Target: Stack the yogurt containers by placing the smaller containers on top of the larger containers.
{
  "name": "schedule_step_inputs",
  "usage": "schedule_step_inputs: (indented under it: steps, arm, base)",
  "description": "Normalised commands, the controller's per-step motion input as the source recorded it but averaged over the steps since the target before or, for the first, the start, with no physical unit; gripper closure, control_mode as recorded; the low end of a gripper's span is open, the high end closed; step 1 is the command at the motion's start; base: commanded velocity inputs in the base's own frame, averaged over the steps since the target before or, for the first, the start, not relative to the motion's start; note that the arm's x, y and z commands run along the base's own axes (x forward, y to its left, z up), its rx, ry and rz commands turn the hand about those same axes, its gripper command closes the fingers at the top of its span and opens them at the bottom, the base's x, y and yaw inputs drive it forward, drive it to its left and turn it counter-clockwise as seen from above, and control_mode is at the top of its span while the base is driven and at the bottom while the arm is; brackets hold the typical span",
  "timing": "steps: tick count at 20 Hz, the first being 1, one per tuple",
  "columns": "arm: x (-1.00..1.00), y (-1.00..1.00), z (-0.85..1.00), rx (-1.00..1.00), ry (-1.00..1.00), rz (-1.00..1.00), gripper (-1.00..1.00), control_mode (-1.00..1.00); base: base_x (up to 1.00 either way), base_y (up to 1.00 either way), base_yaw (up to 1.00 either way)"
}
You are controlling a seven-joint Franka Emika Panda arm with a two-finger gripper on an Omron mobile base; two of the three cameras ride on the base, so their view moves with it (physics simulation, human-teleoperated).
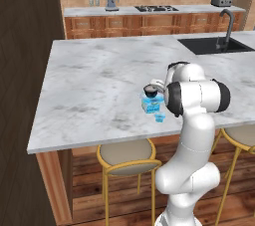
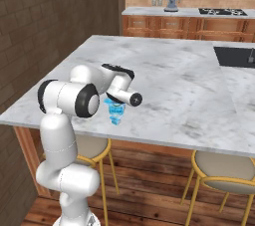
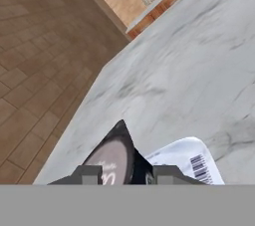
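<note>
While my fingers [image 3: 127,174] are clamped on the dark yogurt cup [image 1: 149,90], I judge the step in hand to be seating it squarely on the large light-blue tub [image 1: 151,103], so the care goes into the release, not the grip. In the left base view the dark cup sits right above the tub, near the front edge of the marble desk [image 1: 99,85]; whether its base already touches the tub's white rim I cannot tell. Just right of and in front of the tub stands the tiny light-blue cup [image 1: 160,116], on the desk itself and not yet stacked.

In the hand view the dark cup's pale top [image 3: 113,160] shows between my two fingertips [image 3: 89,174], with the tub's white barcoded label [image 3: 191,163] to its right. That suggests the cup may sit a little off the tub's centre, so I would check the alignment before letting go.

To do it well I should lower straight down until the cup rests flat, part the fingers gently, then lift vertically so neither fingertip drags the cup sideways. A tilted retreat could topple the stack or knock the tiny cup off the nearby edge.
</note>
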Motion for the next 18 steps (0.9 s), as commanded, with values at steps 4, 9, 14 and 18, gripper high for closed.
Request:
schedule_step_inputs:
  steps: [4,9,14,18]
  arm:
    - [0.00,0.00,0.00,0.00,0.00,0.00,1.00,-1.00]
    - [-0.10,0.00,0.00,0.00,0.00,0.00,1.00,-1.00]
    - [-0.13,0.00,0.00,0.00,0.00,0.00,1.00,-1.00]
    - [0.00,0.00,0.00,0.00,0.00,0.00,1.00,-1.00]
  base:
    - [0.00,0.00,0.00]
    - [0.00,0.00,0.00]
    - [0.00,0.00,0.00]
    - [0.00,0.00,0.00]
